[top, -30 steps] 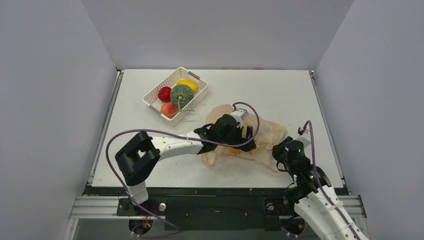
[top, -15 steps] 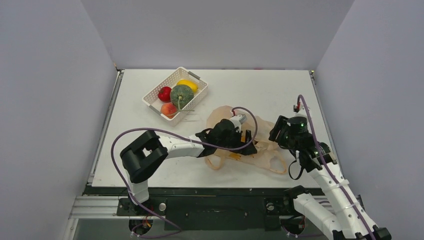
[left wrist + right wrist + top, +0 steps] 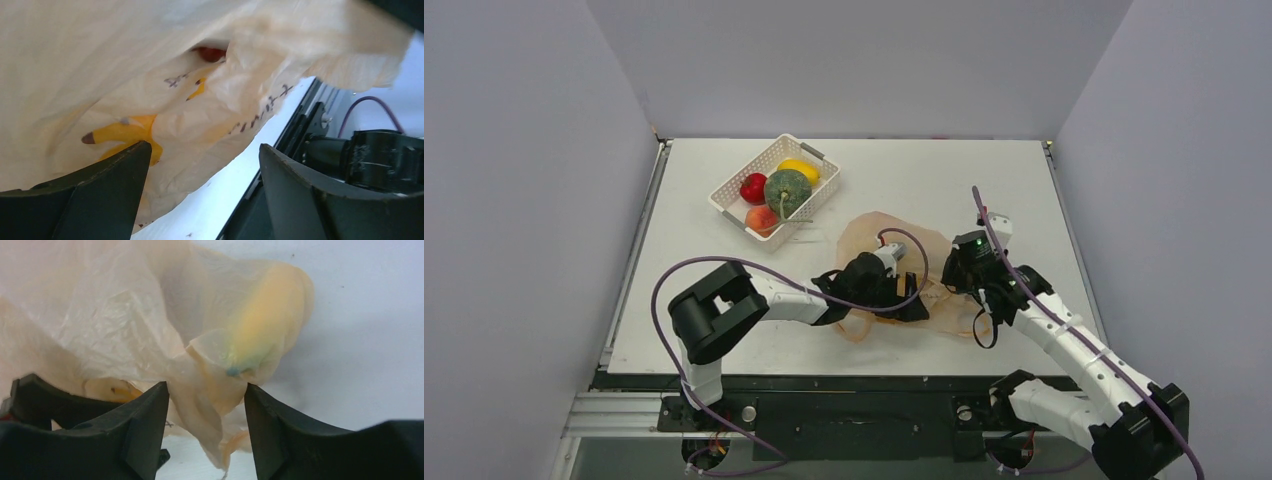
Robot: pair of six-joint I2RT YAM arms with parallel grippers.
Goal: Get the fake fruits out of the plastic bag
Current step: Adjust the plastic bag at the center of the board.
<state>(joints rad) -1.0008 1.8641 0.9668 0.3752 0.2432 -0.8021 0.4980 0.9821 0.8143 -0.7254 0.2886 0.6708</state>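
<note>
Right gripper (image 3: pixel 205 388): jaws apart, a fold of the plastic bag (image 3: pixel 125 315) standing between them, nothing pinched. Just beyond and slightly right lies a yellow fruit (image 3: pixel 262 322) under the film, long axis running away and rightward, greenish end nearest the jaws. Left gripper (image 3: pixel 204 148): jaws also spread, bag film ahead, a red patch (image 3: pixel 210 53) deeper in a fold, fruit or not I cannot tell. The right arm is the nearer to the yellow fruit, and far off the basket (image 3: pixel 736 207) holds other fruits.

The basket (image 3: pixel 813 153) holding 4 fruits (image 3: pixel 787 190) sits behind and left of the plastic bag (image 3: pixel 867 229).
</note>
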